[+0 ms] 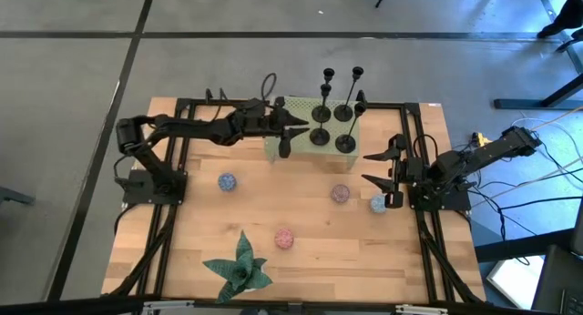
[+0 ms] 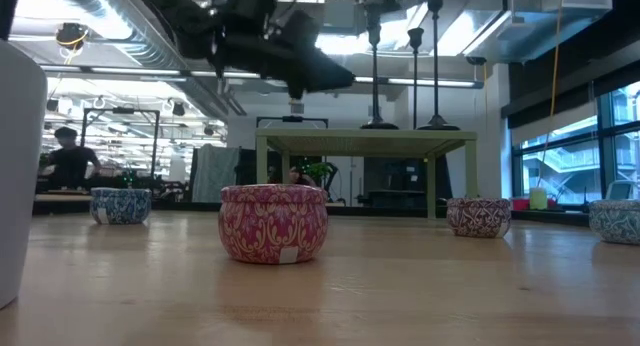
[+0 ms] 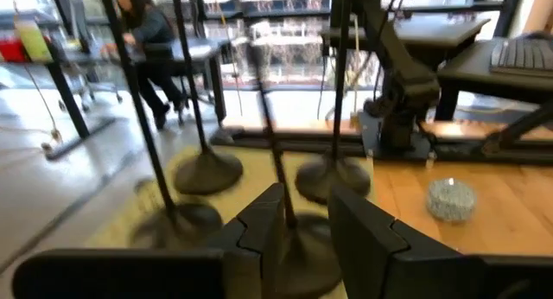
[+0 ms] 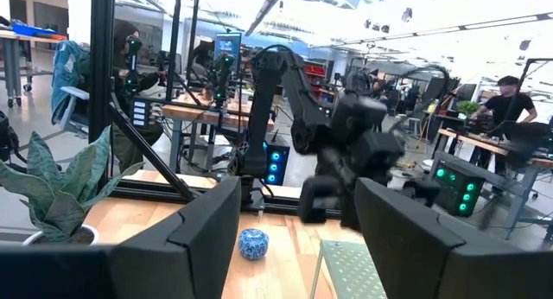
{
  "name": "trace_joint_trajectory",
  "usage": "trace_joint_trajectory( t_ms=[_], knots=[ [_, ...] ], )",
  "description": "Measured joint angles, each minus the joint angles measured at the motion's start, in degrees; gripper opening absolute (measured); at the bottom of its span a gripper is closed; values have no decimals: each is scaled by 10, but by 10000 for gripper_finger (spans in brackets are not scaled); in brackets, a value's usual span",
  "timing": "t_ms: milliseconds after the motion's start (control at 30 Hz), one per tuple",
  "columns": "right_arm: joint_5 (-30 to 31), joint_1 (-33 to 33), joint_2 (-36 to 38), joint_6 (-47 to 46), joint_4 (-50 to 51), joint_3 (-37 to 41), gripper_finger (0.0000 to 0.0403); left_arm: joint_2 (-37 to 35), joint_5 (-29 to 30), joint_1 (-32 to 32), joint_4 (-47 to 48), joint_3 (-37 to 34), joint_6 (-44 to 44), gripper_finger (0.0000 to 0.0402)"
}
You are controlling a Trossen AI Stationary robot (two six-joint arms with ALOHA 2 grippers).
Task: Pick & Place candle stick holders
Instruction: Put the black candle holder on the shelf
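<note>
Left gripper, upper centre, narrowly parted just short of a candle holder's stem on the green stand; neighbouring holders crowding close. Right gripper open, waiting centre-right near tins.

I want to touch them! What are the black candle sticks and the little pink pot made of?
The candle stick holders look like metal: thin straight black stems, dull matte disc bases. The pink pot looks like printed tin: smooth, slightly shiny wall, rolled rim, patterned all over. Neither is certain from looks alone.
</note>
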State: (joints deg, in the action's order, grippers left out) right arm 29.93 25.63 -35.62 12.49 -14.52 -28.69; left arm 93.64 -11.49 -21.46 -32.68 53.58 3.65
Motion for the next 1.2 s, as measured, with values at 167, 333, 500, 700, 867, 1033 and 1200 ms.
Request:
trace_joint_trajectory(
  t_ms=[167,333,500,700,867,1033,1200],
  knots=[
    [0,0,0,0,0,0,232,54,0,0,-55,0,-27,88],
    [0,0,0,0,0,0,232,95,0,0,-94,0,-31,88],
    [0,0,0,0,0,0,232,116,0,1,-97,0,-31,88],
    [0,0,0,0,0,0,232,127,0,1,-98,0,-31,88],
    [0,0,0,0,0,0,232,127,0,1,-98,0,-29,88],
    [0,0,0,0,0,0,232,127,0,1,-95,0,-29,88],
    [0,0,0,0,0,0,232,127,0,1,-96,0,-30,88]
  ],
)
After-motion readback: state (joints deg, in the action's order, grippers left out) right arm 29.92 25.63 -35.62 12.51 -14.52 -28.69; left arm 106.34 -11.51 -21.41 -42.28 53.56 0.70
